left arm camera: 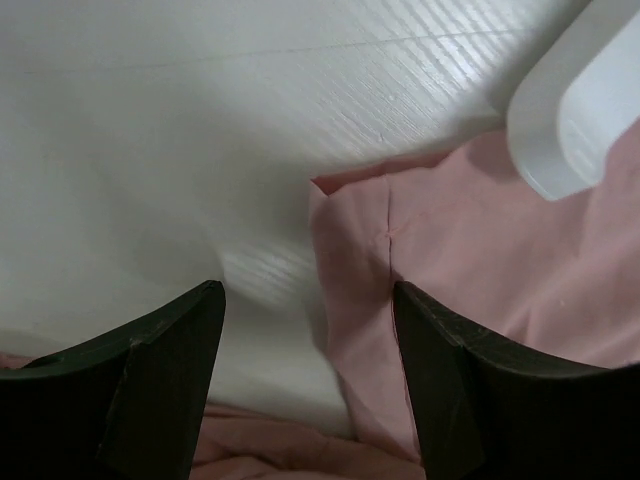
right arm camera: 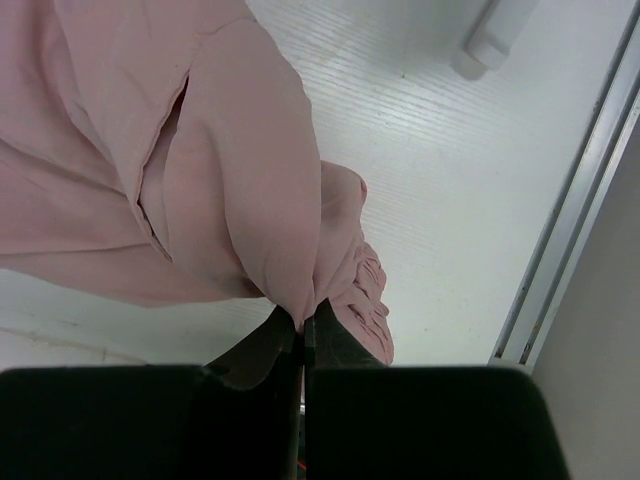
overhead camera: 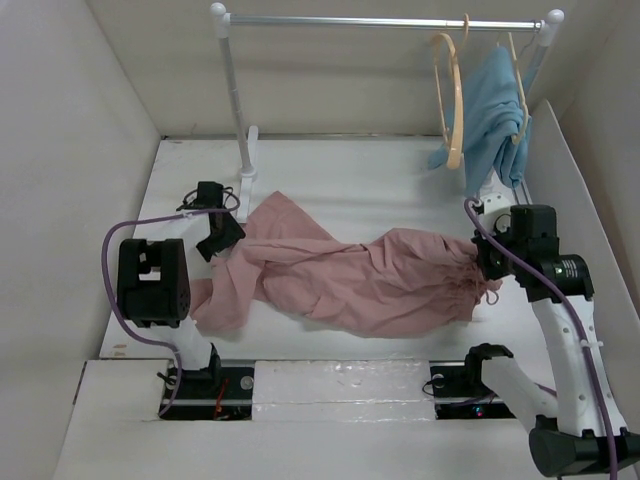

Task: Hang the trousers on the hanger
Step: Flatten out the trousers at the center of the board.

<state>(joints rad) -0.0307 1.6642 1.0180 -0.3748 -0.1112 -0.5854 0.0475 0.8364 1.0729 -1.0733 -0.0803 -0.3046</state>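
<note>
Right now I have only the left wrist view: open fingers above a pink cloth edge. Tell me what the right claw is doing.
Observer: The right claw is shut on a bunched fold of the dusty-pink soft fabric trousers, at their right end.
Operator: Give me the hanger's position.
Observer: The pale tan wooden coat hanger hangs bare on the white clothes rail, towards the rail's right end at the back of the table.
Operator: Say what is next to it.
Observer: A light-blue garment hangs from the same rail, just to the hanger's right.
</note>
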